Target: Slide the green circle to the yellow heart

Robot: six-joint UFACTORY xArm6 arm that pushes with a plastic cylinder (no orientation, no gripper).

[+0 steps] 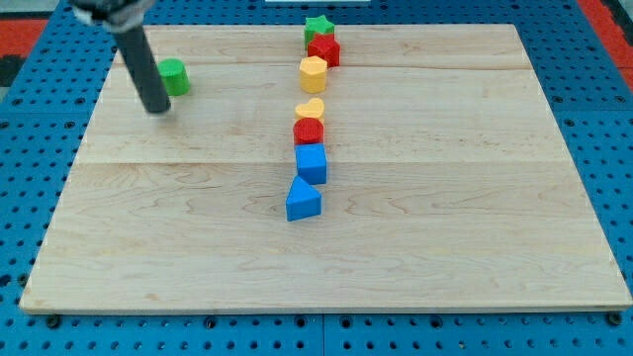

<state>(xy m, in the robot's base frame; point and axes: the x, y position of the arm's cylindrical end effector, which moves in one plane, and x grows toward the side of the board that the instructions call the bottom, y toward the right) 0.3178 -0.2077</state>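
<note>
Hiding green circle [175,76]'s left: my tip [158,110].

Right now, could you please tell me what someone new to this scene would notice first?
Most striking is the line of blocks down the board's middle, from the green star at the view's top past the yellow heart to the blue triangular block. Apart from it, at the view's upper left, the green circle sits alone, with my tip just to its lower left.
</note>
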